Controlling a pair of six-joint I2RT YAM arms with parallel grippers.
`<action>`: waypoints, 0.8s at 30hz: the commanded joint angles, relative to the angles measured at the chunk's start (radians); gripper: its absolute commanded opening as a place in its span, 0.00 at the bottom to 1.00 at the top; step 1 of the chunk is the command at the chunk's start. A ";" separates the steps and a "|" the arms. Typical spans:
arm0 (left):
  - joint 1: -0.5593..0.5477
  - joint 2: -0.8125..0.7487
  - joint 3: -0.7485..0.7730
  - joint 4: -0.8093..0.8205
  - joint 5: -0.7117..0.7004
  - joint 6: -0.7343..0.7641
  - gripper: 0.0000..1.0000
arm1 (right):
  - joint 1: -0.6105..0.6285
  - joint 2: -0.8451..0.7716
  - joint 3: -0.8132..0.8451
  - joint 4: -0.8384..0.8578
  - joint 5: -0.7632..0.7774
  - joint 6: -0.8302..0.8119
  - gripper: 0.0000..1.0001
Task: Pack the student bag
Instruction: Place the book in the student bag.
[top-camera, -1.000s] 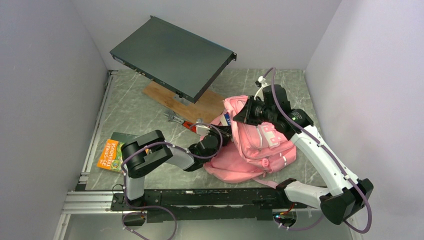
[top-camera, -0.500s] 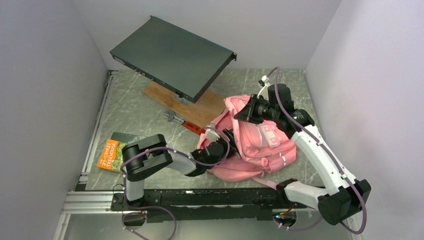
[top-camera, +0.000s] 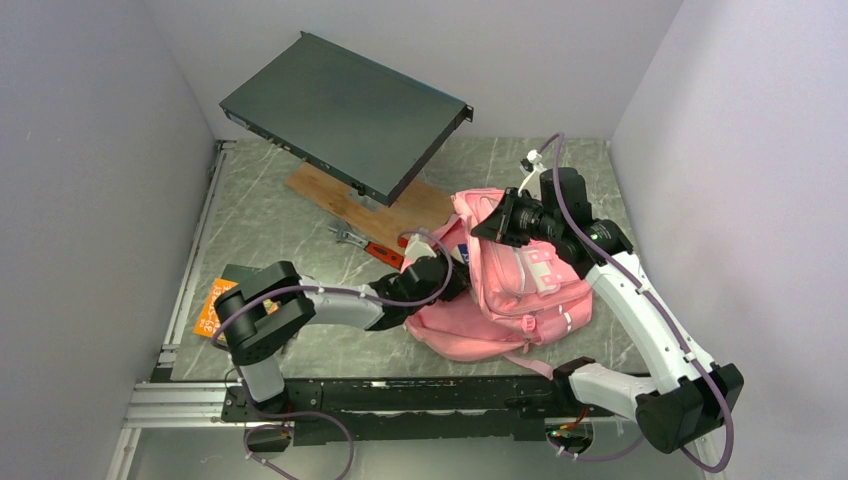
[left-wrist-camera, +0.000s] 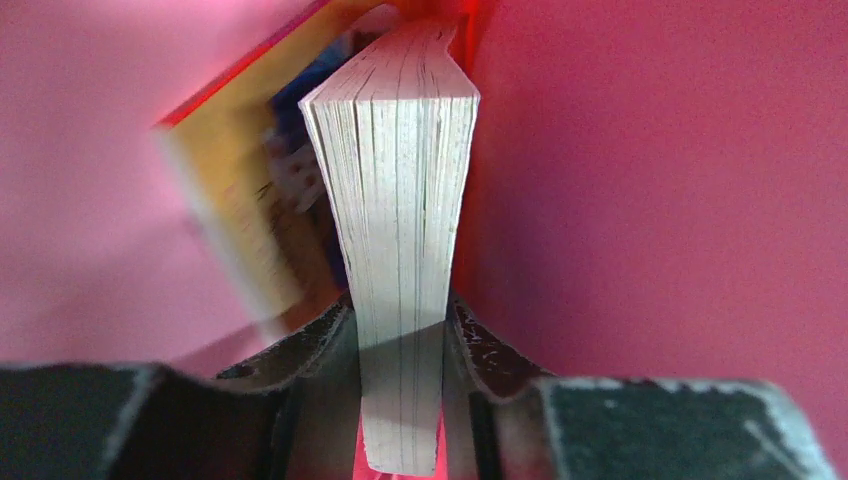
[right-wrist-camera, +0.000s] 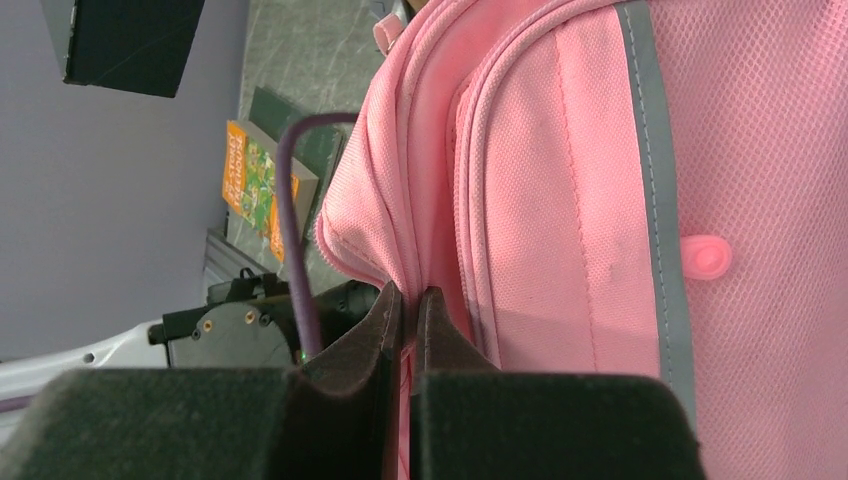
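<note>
Student bag (top-camera: 520, 290): the pink backpack lies on the grey marbled bench (top-camera: 270, 220), right of centre, with its mouth turned toward your left arm. Packing reads as under way but not finished.

The right fingers (right-wrist-camera: 385, 320) are pinched fully together on a fold of the pink rim beside the zip. They hold that edge up so the mouth gapes. The left fingers (left-wrist-camera: 320, 345) are closed part-way around a thick book (left-wrist-camera: 400, 200), whose page block is clamped between them with pink fabric on both sides. Judge this book as inside the mouth and not yet released.

An orange-and-green book (right-wrist-camera: 250, 175) lies flat at the far left of the bench, well apart from the bag. It is probably the next item to go in, and closing the zip would come after that. A red-handled tool (top-camera: 375, 250) lies near the bag, and you cannot tell whether it belongs inside.

Hidden or unclear:
- From above, your left arm covers the bag's mouth and part of the orange-and-green book.
- No view shows how deep the held book sits or what else the bag contains.
- In the left wrist view, a blurred yellow-and-blue cover (left-wrist-camera: 250, 220) stands just beside the page block. It may be a second book or the held book's own cover splayed open.
- No zip pull can be made out.
</note>
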 joint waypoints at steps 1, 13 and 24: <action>0.018 0.066 0.187 -0.094 0.110 0.077 0.39 | -0.009 -0.036 0.044 0.110 -0.025 -0.004 0.00; 0.027 -0.131 0.151 -0.344 0.161 0.341 1.00 | -0.072 -0.017 -0.031 0.114 -0.024 -0.062 0.00; 0.027 -0.524 -0.039 -0.379 0.251 0.666 0.97 | -0.087 -0.085 -0.136 -0.048 0.140 -0.293 0.00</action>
